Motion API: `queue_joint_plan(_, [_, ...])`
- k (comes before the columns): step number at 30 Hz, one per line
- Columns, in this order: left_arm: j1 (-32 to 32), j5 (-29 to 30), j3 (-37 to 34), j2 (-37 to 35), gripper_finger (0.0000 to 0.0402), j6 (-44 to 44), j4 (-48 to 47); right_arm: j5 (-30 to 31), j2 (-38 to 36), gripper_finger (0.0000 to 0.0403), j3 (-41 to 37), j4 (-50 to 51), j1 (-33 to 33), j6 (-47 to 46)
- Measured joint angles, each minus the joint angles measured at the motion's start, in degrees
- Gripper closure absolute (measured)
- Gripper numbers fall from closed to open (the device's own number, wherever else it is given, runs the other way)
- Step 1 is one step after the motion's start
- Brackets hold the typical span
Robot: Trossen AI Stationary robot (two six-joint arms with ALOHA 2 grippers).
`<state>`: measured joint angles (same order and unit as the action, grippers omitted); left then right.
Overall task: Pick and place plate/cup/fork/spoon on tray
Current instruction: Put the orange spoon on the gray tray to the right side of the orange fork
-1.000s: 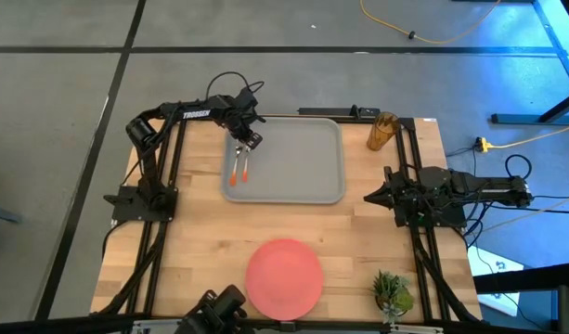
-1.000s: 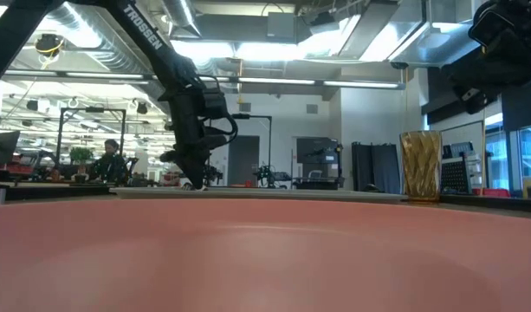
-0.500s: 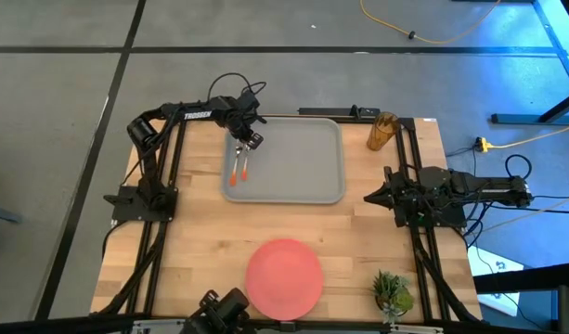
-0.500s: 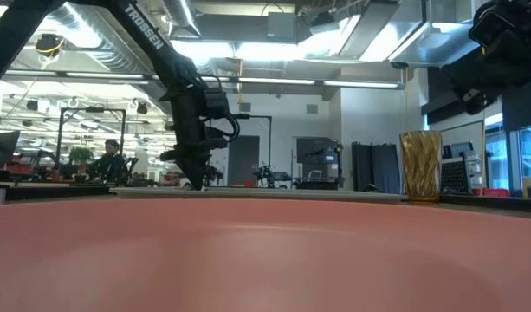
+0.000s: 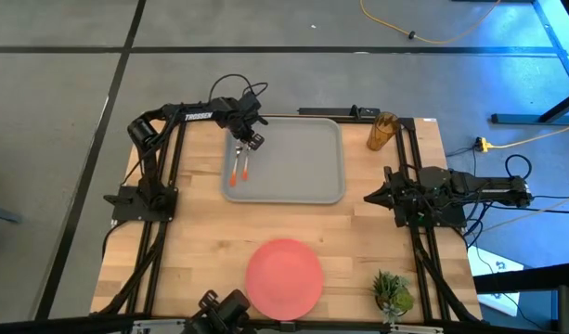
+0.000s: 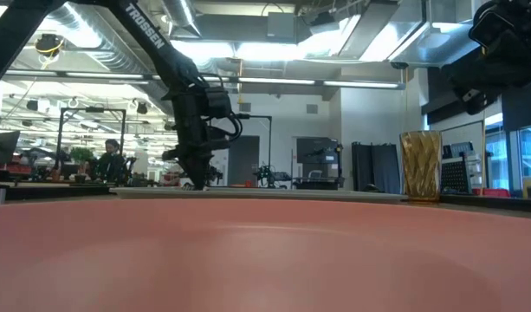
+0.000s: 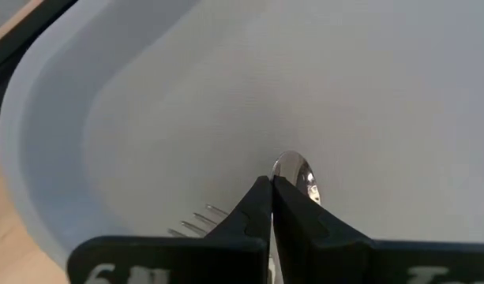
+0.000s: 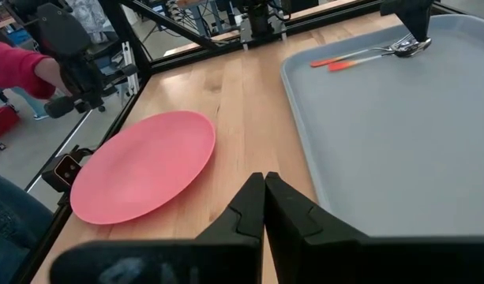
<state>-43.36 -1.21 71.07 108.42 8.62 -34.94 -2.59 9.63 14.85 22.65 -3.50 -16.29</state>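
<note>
The grey tray lies at the table's far middle. The fork and the spoon lie side by side on the tray's left part, orange handles toward the near edge. My left gripper is shut and holds nothing, its fingertips right over the spoon's bowl. The coral plate lies flat on the table near the front edge. The amber cup stands upright on the table, right of the tray. My right gripper is shut and empty at the table's right side. My left gripper's shut fingertips point down at the spoon's bowl on the tray. I cannot tell whether they touch it or stand just above it.
A small green plant stands at the near right corner. Bare wood lies between the tray and the plate. Black frame rails run along both sides of the table. A person shows beyond the table in the right wrist view.
My left gripper has drifted a little toward the table's right edge over the utensils' heads, staying shut. The fork and spoon have stayed where they lie.
</note>
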Motion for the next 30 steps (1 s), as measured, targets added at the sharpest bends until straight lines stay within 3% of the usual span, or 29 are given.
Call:
queue_joint_plan(12, [0.06, 0.57, -0.09, 0.15, 0.0363, 0.98, -0.61, 0.00, 0.00, 0.0391, 0.00, 0.00, 0.01, 0.02])
queue_joint_plan(20, [0.06, 0.18, -0.09, 0.15, 0.0361, 6.11, -0.56, 0.00, 0.00, 0.0391, 0.00, -0.02, 0.01, 0.02])
queue_joint_plan(30, [0.17, 0.13, -0.07, -1.86, 0.0360, 6.31, -1.27, -0.02, 0.01, 0.0391, 0.00, -0.02, 0.01, 0.02])
